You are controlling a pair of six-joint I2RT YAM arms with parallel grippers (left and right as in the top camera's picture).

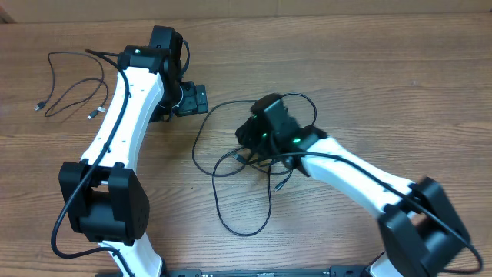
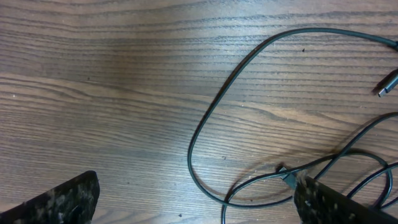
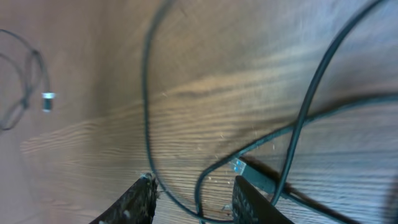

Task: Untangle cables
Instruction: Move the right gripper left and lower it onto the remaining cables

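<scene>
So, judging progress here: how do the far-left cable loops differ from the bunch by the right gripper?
The far-left cable loops lie spread out with few crossings; the bunch overlaps densely. No gripper is at the loops; the right gripper is over the bunch. Both are thin black cords.

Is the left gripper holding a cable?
No, the left gripper is wide open, and the cable just lies loose on the table.

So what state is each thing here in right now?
Left end effector, wide open, empty.
Right end effector, partly open, empty, above the cables.
Middle cables, tangled on the table.
Separate cable, loose, off to the left.
</scene>
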